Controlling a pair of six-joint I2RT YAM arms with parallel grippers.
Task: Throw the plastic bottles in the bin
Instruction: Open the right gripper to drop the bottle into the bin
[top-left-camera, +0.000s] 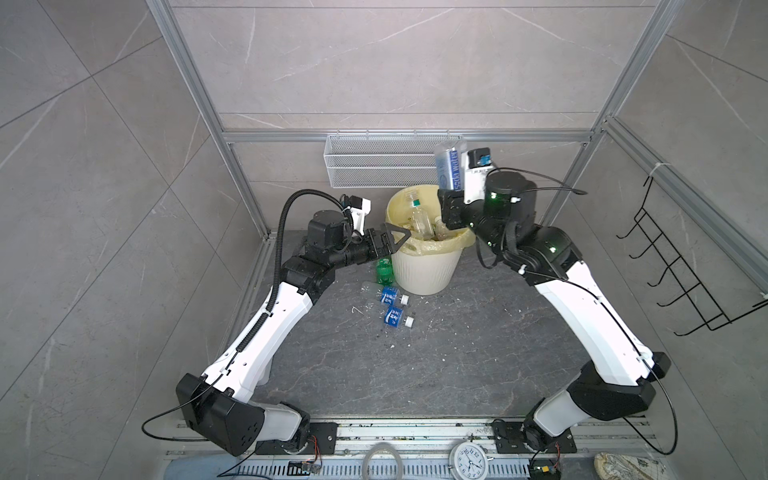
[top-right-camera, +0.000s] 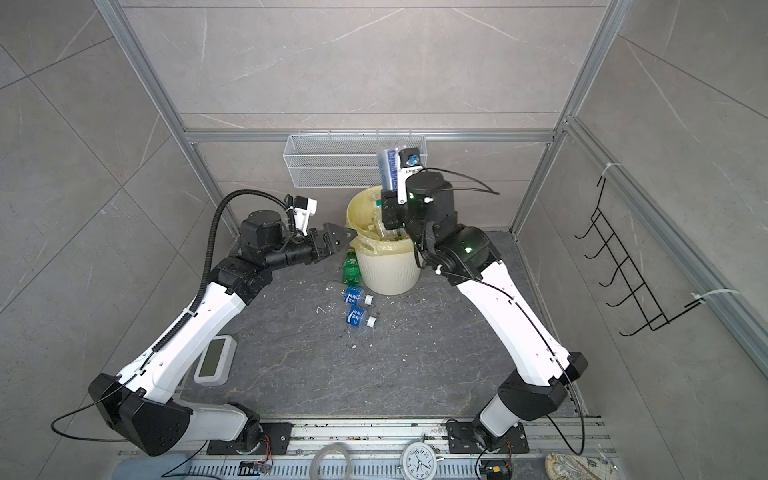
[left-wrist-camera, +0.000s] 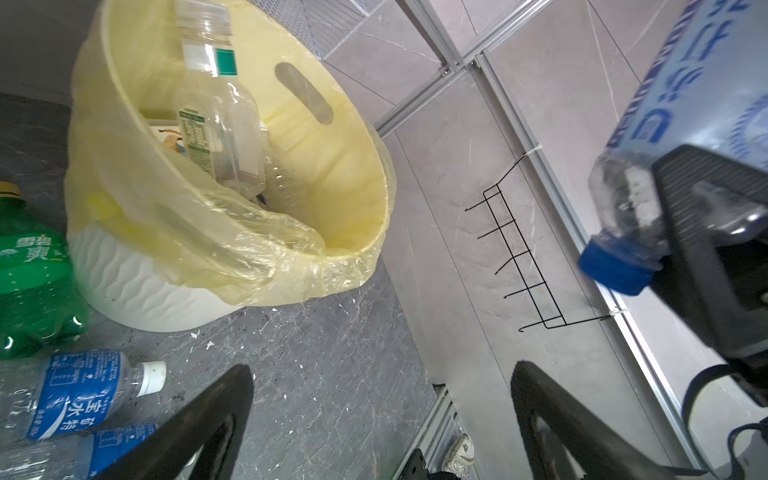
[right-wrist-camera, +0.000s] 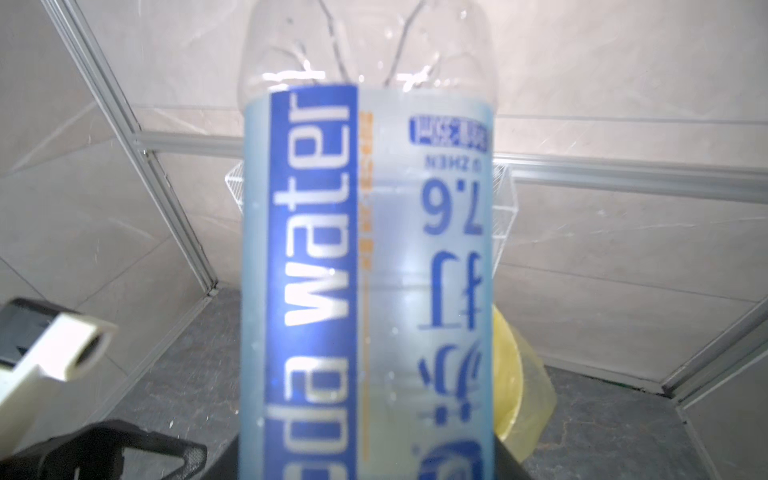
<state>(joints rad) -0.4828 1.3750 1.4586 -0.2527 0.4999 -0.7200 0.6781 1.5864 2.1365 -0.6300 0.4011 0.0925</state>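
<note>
Blue-labelled soda-water bottle (top-left-camera: 451, 166), cap down, gripped by right jaws near bin (top-left-camera: 419, 274); left jaws spread wide, empty.

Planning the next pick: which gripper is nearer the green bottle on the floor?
Left. The left gripper hangs open just above the green bottle, beside the bin rim. The right gripper is across the bin, raised, shut on a soda water bottle.
</note>
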